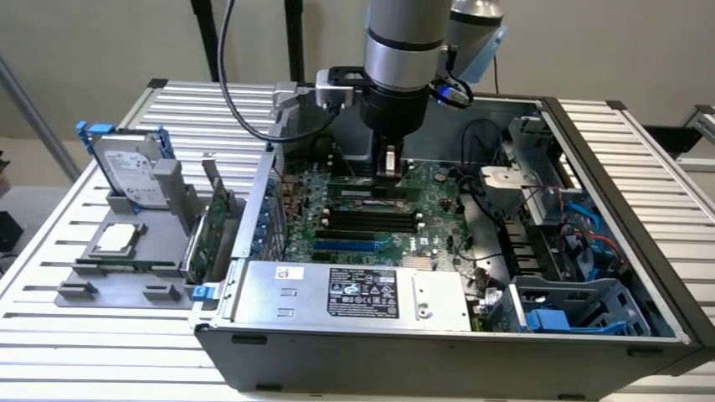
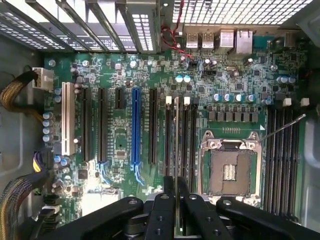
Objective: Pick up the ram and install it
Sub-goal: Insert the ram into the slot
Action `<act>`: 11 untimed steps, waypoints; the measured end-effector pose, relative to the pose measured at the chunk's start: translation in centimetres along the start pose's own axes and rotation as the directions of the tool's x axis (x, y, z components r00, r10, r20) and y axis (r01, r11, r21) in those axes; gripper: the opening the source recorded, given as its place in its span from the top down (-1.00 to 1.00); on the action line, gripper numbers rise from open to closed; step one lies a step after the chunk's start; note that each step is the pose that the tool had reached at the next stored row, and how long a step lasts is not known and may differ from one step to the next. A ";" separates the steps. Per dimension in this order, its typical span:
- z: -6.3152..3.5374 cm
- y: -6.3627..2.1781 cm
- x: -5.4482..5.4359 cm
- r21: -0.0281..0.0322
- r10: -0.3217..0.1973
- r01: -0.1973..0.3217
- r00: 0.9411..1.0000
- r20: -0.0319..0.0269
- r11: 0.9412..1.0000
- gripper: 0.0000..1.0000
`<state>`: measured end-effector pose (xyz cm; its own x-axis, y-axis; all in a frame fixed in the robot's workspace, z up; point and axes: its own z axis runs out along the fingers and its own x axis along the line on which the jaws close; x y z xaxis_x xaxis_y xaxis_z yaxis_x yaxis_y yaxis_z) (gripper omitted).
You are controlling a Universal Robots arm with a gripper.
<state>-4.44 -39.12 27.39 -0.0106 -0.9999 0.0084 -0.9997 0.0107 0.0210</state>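
The ram [image 2: 176, 145] shows edge-on as a thin line running out from between my fingers [image 2: 165, 200], along a black slot with white latches [image 2: 169, 100] on the green motherboard [image 2: 120, 145]. My gripper [image 2: 176, 200] is shut on the ram. In the exterior view my gripper [image 1: 388, 174] reaches straight down into the open computer case [image 1: 625, 251], and the ram [image 1: 372, 191] lies level below it, at the near memory slots. I cannot tell whether it is seated in the slot or just above it.
An open processor socket [image 2: 230, 170] lies beside the slot, and a blue slot [image 2: 135, 130] farther off. The power supply [image 1: 347, 293] fills the case's near side, with cables [image 1: 537, 209] at the exterior view's right. Outside, a grey holder [image 1: 79, 280] carries a hard drive [image 1: 126, 167], a processor chip [image 1: 117, 239] and an expansion card [image 1: 207, 226].
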 end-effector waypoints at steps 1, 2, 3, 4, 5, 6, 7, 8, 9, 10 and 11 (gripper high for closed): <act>0.18 -0.01 0.0 0.000 0.000 0.000 1.000 0.000 1.000 1.00; 0.36 -0.02 0.0 0.000 0.000 0.000 1.000 0.000 1.000 1.00; 0.53 -0.03 0.1 0.000 0.000 0.000 1.000 0.000 1.000 1.00; 0.73 -0.04 0.1 0.000 0.000 0.000 1.000 0.000 1.000 1.00; 0.91 -0.05 0.1 0.000 0.000 0.000 1.000 0.000 1.000 1.00; 1.09 -0.05 0.1 0.000 0.000 0.000 1.000 0.000 1.000 1.00; 1.27 -0.06 0.1 0.000 0.000 0.000 1.000 0.000 1.000 1.00; 1.46 -0.06 0.1 0.000 0.000 0.000 1.000 0.000 1.000 1.00; 1.63 -0.06 0.1 0.000 0.000 0.000 1.000 0.000 1.000 1.00; 1.81 -0.07 0.1 0.000 0.000 0.000 1.000 0.000 1.000 1.00; 2.01 -0.07 0.1 0.000 0.000 0.000 1.000 0.000 1.000 1.00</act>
<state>-4.41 -39.28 25.39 -0.0103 -0.9999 0.0083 -0.9997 0.0104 0.0210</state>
